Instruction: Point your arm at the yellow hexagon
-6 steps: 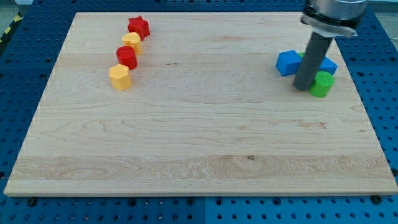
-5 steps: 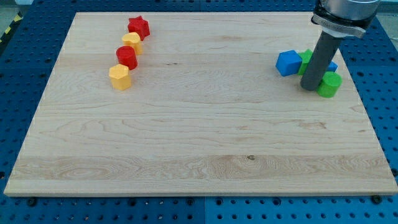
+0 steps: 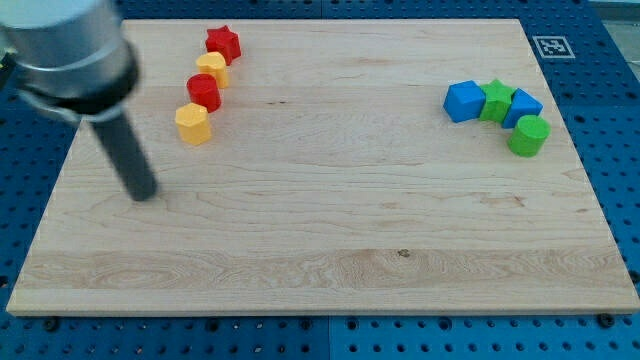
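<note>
Tool is a bare rod, holds nothing; my tip [image 3: 143, 193] below-left of yellow hexagon [image 3: 193, 124], apart; block looks light, rigid, slides easily; nudge a flat side

I have one camera only, set high at the near edge of the counter [image 3: 320, 250], looking down and across it at middling range; nearly the whole board fits the view.

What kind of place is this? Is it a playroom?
More likely a robot lab bench. A wooden board sits on a blue table with rows of holes, my tip slides over it, and a printed marker sits at the corner.
</note>
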Robot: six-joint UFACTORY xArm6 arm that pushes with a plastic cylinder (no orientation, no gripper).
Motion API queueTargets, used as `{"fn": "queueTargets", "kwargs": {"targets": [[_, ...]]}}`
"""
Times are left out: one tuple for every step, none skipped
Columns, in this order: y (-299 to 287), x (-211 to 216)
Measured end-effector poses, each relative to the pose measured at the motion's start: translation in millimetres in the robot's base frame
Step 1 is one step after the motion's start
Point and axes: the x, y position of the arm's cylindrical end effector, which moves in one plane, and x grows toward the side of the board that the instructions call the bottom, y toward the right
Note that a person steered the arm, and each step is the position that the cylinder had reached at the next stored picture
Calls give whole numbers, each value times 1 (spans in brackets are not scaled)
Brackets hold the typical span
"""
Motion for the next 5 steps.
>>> {"fn": "queueTargets", "kwargs": {"targets": [[-19,-68],[-16,-100],[-4,-89],[45,-72],[68,-71]]}}
